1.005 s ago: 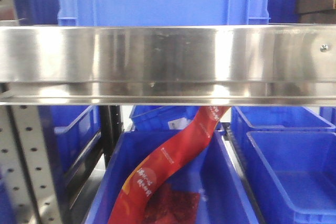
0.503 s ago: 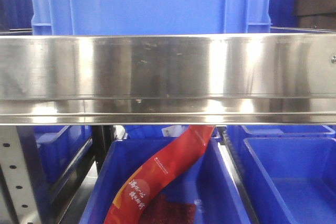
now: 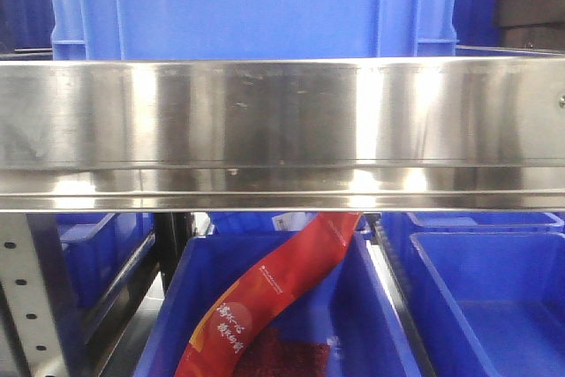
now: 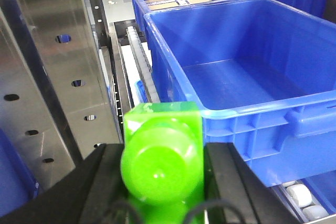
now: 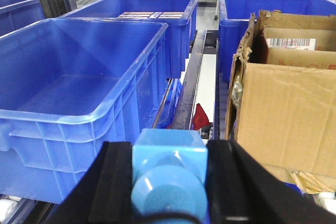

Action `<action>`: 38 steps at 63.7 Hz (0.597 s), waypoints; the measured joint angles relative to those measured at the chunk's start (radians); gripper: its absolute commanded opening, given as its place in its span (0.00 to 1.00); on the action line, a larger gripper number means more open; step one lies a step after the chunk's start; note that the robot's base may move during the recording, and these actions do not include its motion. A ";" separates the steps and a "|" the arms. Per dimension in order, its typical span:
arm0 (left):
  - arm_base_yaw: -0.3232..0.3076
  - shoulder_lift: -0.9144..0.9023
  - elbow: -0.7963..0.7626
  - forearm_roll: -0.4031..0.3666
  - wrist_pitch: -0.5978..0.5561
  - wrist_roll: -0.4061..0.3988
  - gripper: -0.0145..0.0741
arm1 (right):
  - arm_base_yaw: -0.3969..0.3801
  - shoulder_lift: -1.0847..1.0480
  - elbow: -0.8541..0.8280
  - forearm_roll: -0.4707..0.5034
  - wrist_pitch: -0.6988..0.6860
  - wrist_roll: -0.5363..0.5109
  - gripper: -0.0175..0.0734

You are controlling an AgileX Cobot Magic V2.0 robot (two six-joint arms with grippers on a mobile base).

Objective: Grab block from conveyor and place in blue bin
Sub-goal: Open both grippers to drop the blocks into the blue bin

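Carrying seems the step in hand: right gripper (image 5: 169, 182) clamps the block (image 5: 168, 153) near the bin (image 5: 52, 115); left gripper (image 4: 164, 182) clamps a green block (image 4: 163, 129). Next, probably: clear the rim, release.

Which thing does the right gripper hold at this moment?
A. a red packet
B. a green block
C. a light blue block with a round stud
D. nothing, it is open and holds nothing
C: in the right wrist view the blue block, with its round stud toward the camera, sits clamped in the right gripper. The green block is in the left gripper.
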 measured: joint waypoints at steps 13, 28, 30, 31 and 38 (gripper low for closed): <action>0.000 0.000 0.000 0.000 0.000 0.000 0.04 | 0.000 0.000 0.000 0.000 0.000 0.000 0.01; 0.000 0.000 0.000 0.000 0.000 0.000 0.04 | 0.000 0.000 0.000 0.000 0.000 0.000 0.01; 0.000 0.000 0.000 0.000 0.000 0.000 0.04 | 0.000 0.000 0.000 0.000 0.000 0.000 0.01; 0.000 0.000 0.000 0.000 0.000 0.000 0.04 | 0.000 0.000 0.000 0.000 0.000 0.000 0.01; 0.000 0.000 0.000 0.000 0.000 0.000 0.04 | 0.000 0.000 0.000 0.000 0.000 0.000 0.01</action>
